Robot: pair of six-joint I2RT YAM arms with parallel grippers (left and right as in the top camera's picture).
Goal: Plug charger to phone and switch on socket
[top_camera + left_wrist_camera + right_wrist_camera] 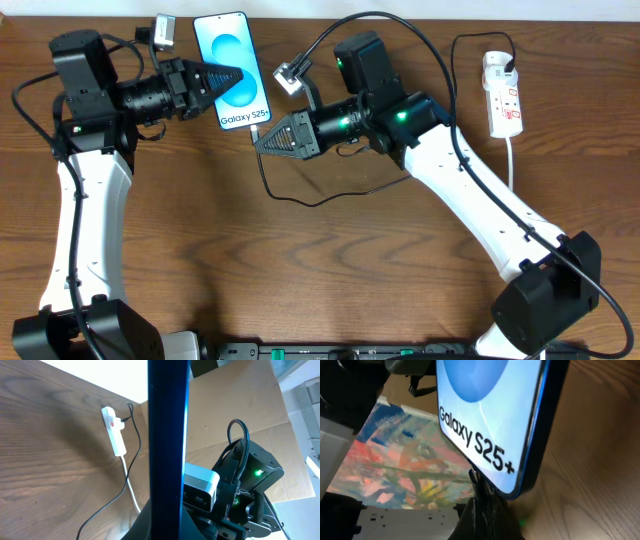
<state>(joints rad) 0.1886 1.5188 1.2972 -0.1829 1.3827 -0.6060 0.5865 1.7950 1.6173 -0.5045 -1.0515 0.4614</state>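
The phone (228,62) is off the table with its blue screen facing up, and my left gripper (238,76) is shut on its side. In the left wrist view the phone (167,435) is a dark blue edge rising between my fingers. My right gripper (260,139) is shut on the charger's plug (258,129), right at the phone's bottom edge. The right wrist view has the phone (490,415) just above my shut gripper (487,505); the plug tip itself is hidden. The black charger cable (300,198) loops back across the table. The white socket (503,95) lies far right, black adapter (508,68) in it.
The socket's white cord (512,160) runs toward the front behind my right arm. In the left wrist view the socket (113,430) lies near the table's far edge, with brown board (240,400) beyond it. The two arms' wrist cameras (290,75) stand close to the phone.
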